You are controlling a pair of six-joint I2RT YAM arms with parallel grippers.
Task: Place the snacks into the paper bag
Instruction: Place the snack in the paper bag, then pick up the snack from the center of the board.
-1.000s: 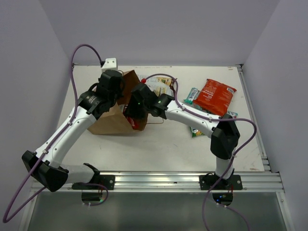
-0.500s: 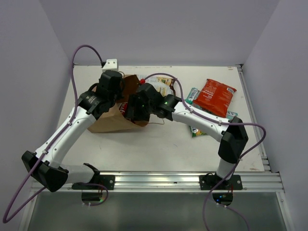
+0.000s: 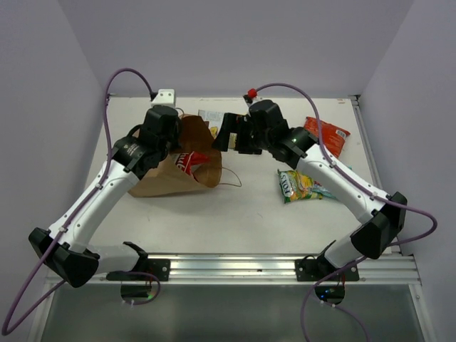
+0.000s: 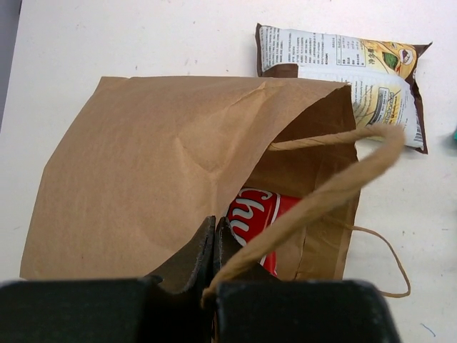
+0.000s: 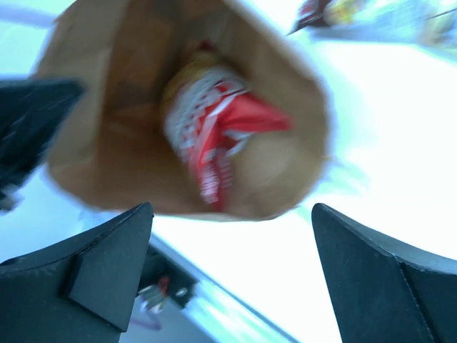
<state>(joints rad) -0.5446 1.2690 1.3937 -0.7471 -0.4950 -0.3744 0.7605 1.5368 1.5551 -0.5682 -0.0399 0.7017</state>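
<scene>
- The right gripper (image 3: pixel 222 133) has backed out of the bag (image 3: pixel 160 182), jaws apart and empty; the red-white packet (image 5: pixel 214 136) now lies inside.
- The left gripper (image 4: pixel 214 230) stays clamped on the bag's rim, keeping the mouth open.
- On the tabletop (image 3: pixel 249 214), the chips (image 4: pixel 343 68) and candy bag (image 3: pixel 303 185) remain to be packed.
</scene>
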